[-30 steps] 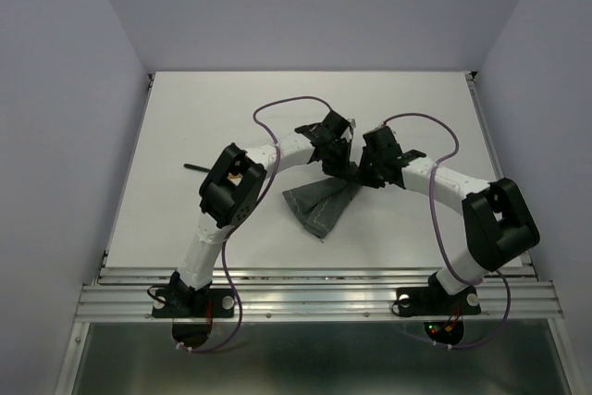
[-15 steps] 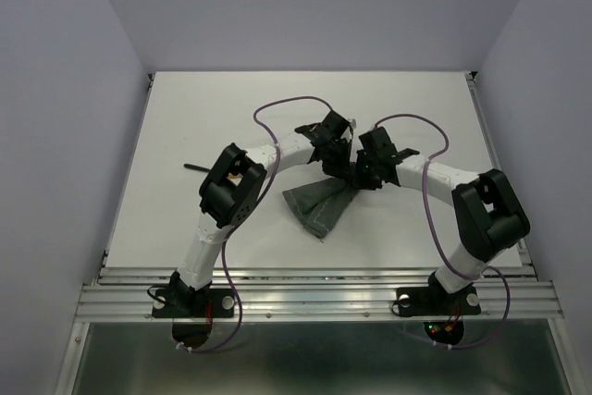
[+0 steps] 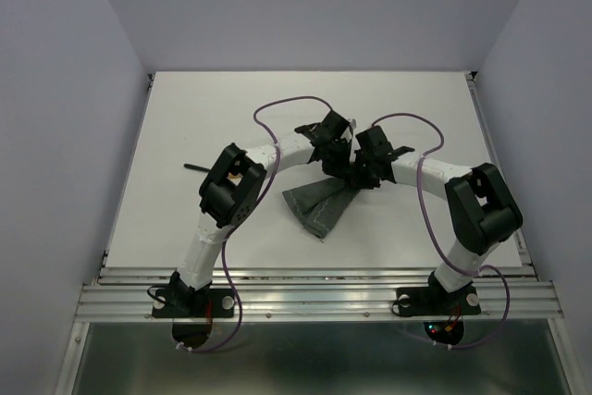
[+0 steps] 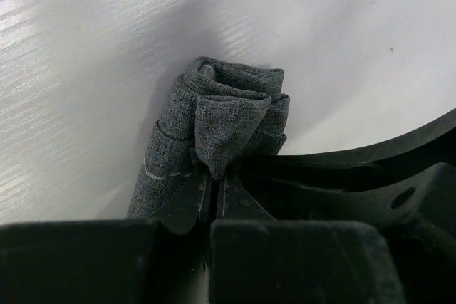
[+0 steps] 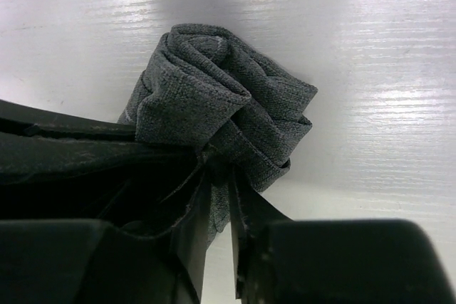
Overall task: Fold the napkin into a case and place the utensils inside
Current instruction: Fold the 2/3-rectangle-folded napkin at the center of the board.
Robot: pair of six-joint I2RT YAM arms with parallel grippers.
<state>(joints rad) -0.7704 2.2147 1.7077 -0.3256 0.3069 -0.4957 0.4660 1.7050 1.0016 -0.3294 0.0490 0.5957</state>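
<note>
Folding is the step in hand, as I judge it, with nothing yet ready to take cutlery. The napkin (image 3: 319, 205) lies on the table (image 3: 416, 108) as a narrow, flattened wedge. Its near end points back toward my bases and its far end is gathered up into a bunched roll. Both my grippers meet at that far end, close beside each other.

My left gripper (image 4: 212, 183) is closed tight, and a fold of the napkin's roll is nipped between its fingers. My right gripper (image 5: 217, 176) holds the same roll from the other side. Its fingers stand only a sliver apart, with a layer of cloth caught at their tips. So each hand has hold of the napkin and nothing else.

From the wrist views the roll looks loose and uneven, with several layers curling over one another, not a neat tube. The light stitched hem shows along one side of it.

The next move, I think, calls for working the two grips together. I should keep the layers from slipping while the roll is tightened or laid flat into a case with one end open. Pulling harder with one hand than the other would likely drag the whole napkin or let the folds spring apart.

I see something gold, likely the utensils, partly hidden behind my left arm. A thin dark stick (image 3: 194, 167) lies well to the left of the napkin, and I cannot tell what it is.
</note>
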